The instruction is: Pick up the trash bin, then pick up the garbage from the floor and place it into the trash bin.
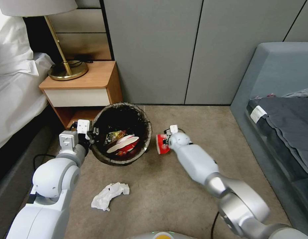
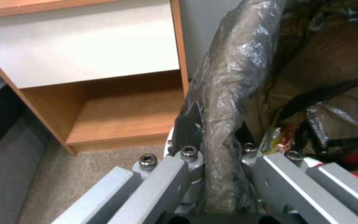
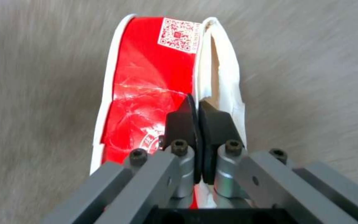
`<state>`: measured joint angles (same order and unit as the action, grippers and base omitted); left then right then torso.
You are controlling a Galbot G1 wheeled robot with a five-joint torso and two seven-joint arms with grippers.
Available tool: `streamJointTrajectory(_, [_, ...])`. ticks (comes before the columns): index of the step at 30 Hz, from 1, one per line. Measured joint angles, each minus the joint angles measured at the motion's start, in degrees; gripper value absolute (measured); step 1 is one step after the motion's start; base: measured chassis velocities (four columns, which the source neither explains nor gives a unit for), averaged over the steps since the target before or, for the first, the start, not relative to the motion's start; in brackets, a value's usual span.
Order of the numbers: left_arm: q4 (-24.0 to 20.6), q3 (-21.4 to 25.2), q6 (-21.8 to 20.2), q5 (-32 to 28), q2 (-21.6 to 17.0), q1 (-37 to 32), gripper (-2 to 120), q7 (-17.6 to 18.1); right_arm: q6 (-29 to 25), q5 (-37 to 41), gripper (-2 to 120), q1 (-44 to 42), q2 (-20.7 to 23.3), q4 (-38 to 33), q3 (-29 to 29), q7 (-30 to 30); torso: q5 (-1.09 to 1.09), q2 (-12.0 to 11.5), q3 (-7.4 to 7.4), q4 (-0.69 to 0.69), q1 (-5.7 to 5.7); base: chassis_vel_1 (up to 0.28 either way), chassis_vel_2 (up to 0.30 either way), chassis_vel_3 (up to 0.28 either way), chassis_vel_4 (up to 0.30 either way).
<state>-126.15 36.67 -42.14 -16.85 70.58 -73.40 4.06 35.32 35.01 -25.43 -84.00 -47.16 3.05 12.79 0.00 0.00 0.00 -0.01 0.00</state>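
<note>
While the left hand (image 2: 214, 149) reaches forward beside the nightstand (image 1: 81, 87), clamped on the bag-lined rim of the trash bin (image 1: 121, 132), the right hand (image 3: 196, 112) stretches low over the floor (image 1: 167, 186), pinched on a crushed red-and-white cup (image 1: 162, 143) just right of the bin. Inside the bin lie more red-and-white cups and a yellow wrapper (image 1: 114, 135). Crumpled white tissue (image 1: 109, 195) lies on the carpet nearer the robot. Seen from the right wrist, the cup carries a QR code.
</note>
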Motion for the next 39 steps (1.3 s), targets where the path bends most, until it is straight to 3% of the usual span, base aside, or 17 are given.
streamJointTrajectory(7, [1.11,-0.10,0.00,-0.01,-0.03,0.51,0,0.10,5.14,9.15,0,-1.04,7.92,-13.42,1.09,4.83,0.01,0.00,0.00,0.00,0.00,0.000,0.000,0.000,0.000])
streamJointTrajectory(9, [1.90,-0.39,0.00,0.07,0.05,0.87,0,0.16,6.81,13.39,0,-2.65,13.20,-21.17,0.08,7.32,0.04,0.00,0.00,0.03,0.00,0.000,0.000,0.000,0.000])
streamJointTrajectory(10, [2.37,-0.52,0.00,0.15,0.04,1.11,0,0.20,7.08,15.11,0,-4.07,18.53,-26.15,-1.01,8.11,0.02,0.00,0.00,0.04,0.00,0.000,0.000,0.000,0.000])
streamJointTrajectory(11, [2.37,-0.52,0.00,0.15,0.04,1.11,0,0.20,7.08,15.11,0,-4.07,18.53,-26.15,-1.01,8.11,0.02,0.00,0.00,0.04,0.00,0.000,0.000,0.000,0.000])
streamJointTrajectory(13, [2.88,-0.77,0.00,0.19,0.04,1.56,0,0.33,7.16,18.28,0,-6.34,26.12,-32.53,-2.97,9.29,0.02,0.00,0.00,-0.04,0.00,0.000,0.000,0.000,0.000])
streamJointTrajectory(14, [2.88,-0.77,0.00,0.19,0.04,1.56,0,0.33,7.16,18.28,0,-6.34,26.12,-32.53,-2.97,9.29,0.02,0.00,0.00,-0.04,0.00,0.000,0.000,0.000,0.000])
streamJointTrajectory(17, [3.53,-0.99,0.00,0.13,0.21,1.90,0,0.13,7.16,22.67,0,-9.89,33.13,-41.90,-7.37,11.02,0.04,0.00,0.00,-0.02,0.00,0.000,0.000,0.000,0.000])
streamJointTrajectory(18, [3.53,-0.99,0.00,0.13,0.21,1.90,0,0.13,7.16,22.67,0,-9.89,33.13,-41.90,-7.37,11.02,0.04,0.00,0.00,-0.02,0.00,0.000,0.000,0.000,0.000])
streamJointTrajectory(22, [3.99,-0.95,0.00,0.02,0.18,1.93,0,0.20,7.10,29.36,0,-15.33,39.93,-56.52,-16.16,12.70,0.00,0.00,0.00,0.01,0.00,0.000,0.000,0.000,0.000])
streamJointTrajectory(23, [3.99,-0.95,0.00,0.02,0.18,1.93,0,0.20,7.10,29.36,0,-15.33,39.93,-56.52,-16.16,12.70,0.00,0.00,0.00,0.01,0.00,0.000,0.000,0.000,0.000])
streamJointTrajectory(26, [4.02,-1.03,0.00,0.15,0.14,1.91,0,0.06,7.05,37.81,0,-16.19,44.68,-65.18,-21.57,15.09,-0.01,0.00,-0.01,-0.03,0.00,0.000,0.000,0.000,0.000])
streamJointTrajectory(32, [4.27,-1.67,0.00,0.76,0.74,2.04,0,-0.13,6.95,50.86,0,-8.20,47.75,-75.22,-21.69,20.10,-0.02,0.00,-0.01,0.02,0.00,0.000,0.000,0.000,0.000])
streamJointTrajectory(39, [4.39,-1.76,0.00,1.19,0.94,2.05,0,-0.27,6.92,61.80,0,3.84,43.85,-79.47,-13.76,23.69,-0.01,0.00,-0.01,0.01,-0.01,0.000,0.000,0.000,0.000])
